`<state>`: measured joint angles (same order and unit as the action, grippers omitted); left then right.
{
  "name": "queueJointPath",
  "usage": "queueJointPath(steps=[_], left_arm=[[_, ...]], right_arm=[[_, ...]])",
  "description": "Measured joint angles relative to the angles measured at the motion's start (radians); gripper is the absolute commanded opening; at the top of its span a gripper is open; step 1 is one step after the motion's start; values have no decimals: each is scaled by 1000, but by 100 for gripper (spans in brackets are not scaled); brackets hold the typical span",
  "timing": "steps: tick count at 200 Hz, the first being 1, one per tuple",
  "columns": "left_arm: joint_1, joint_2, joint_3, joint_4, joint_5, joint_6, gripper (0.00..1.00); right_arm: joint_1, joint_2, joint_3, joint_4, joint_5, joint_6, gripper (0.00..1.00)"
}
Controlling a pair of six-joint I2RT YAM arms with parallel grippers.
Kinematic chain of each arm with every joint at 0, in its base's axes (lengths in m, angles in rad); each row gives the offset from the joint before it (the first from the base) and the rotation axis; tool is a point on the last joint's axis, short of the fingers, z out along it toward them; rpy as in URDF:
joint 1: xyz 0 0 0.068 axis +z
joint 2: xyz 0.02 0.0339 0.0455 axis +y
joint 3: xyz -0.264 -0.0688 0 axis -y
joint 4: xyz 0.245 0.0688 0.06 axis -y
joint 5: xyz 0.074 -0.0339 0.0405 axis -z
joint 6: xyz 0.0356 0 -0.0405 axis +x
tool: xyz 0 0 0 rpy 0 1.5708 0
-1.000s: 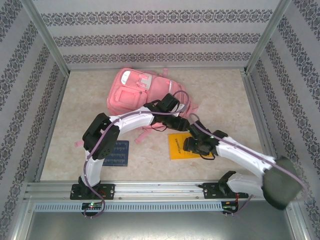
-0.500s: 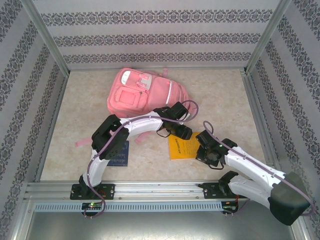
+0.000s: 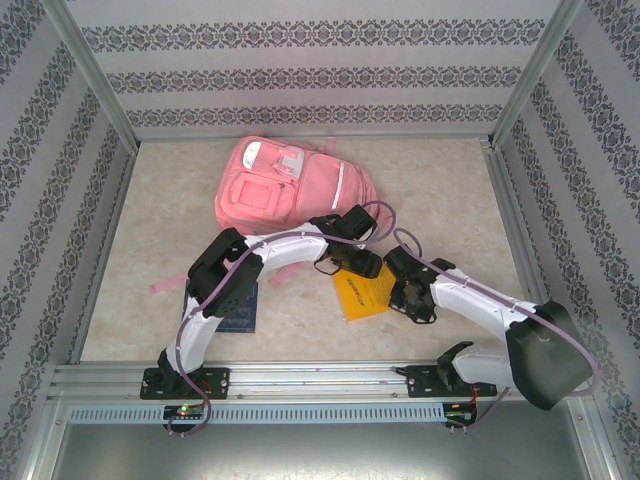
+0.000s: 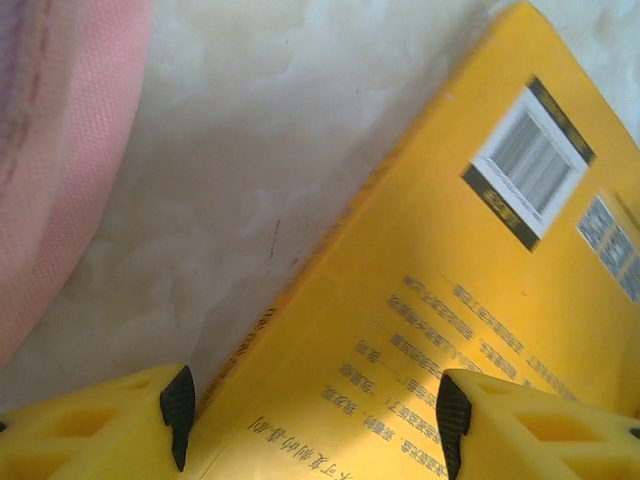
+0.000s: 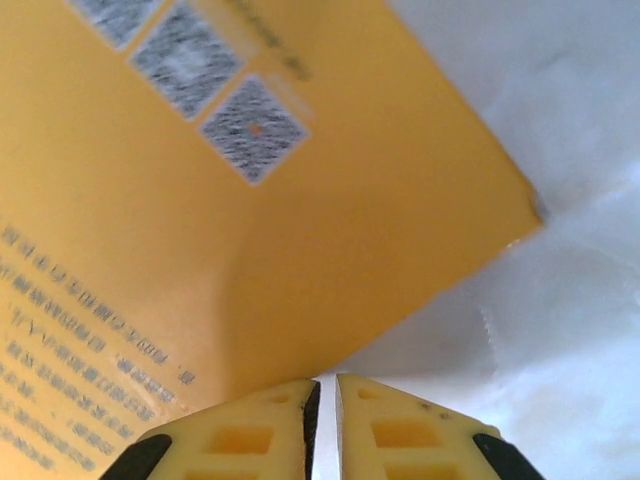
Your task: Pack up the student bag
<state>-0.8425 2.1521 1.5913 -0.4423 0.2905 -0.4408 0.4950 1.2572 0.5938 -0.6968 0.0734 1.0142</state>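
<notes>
Right now the student bag [image 3: 285,185] lies flat, pockets up, toward the far edge of the bench [image 3: 450,190], a little left of its middle. Both arms work on a yellow book [image 3: 360,295] lying just off the bag's near-right corner. The right claw [image 5: 322,400] is pinched almost closed at the book's edge, and the cover bows a little above the pinch, but the claw is not holding the book. The left claw [image 4: 315,425] stands wide, its fingers straddling the book's long edge beside the bag's pink fabric, gripping nothing. The step in hand looks like getting the book off the bench and handing it over. To do it well, the right claw should raise the edge only enough for the left fingers to pass one under and one over. The left should then close deep on the whole book, not the cover alone, before the right lets go. Whether the bag's main zip is open I cannot tell. A blue book [image 3: 240,308] waits by the near edge, left of the middle.
</notes>
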Motion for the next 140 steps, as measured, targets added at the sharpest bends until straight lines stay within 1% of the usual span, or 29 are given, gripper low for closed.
queueJointPath(steps=[28, 38, 62, 73, 89, 110, 124, 140], left_arm=[[7, 0, -1, 0, 36, -42, 59], [11, 0, -2, 0, 52, -56, 57], [20, 0, -12, 1, 98, -100, 53], [21, 0, -17, 3, 113, -117, 53], [20, 0, -28, 9, 134, -137, 52], [12, 0, -40, 43, 187, -160, 52], [5, 0, -43, 68, 217, -177, 51], [3, 0, -45, 91, 241, -192, 51]], right_arm=[[-116, 37, 19, 34, 18, -40, 30], [-167, 50, 24, 56, 14, -62, 36], [-296, 75, 28, 135, -29, -120, 46], [-336, 74, 26, 167, -51, -140, 52], [-357, 48, 15, 207, -81, -159, 57], [-355, -35, -9, 259, -172, -181, 61], [-367, -84, -31, 291, -220, -185, 62], [-385, -100, -52, 313, -259, -185, 62]])
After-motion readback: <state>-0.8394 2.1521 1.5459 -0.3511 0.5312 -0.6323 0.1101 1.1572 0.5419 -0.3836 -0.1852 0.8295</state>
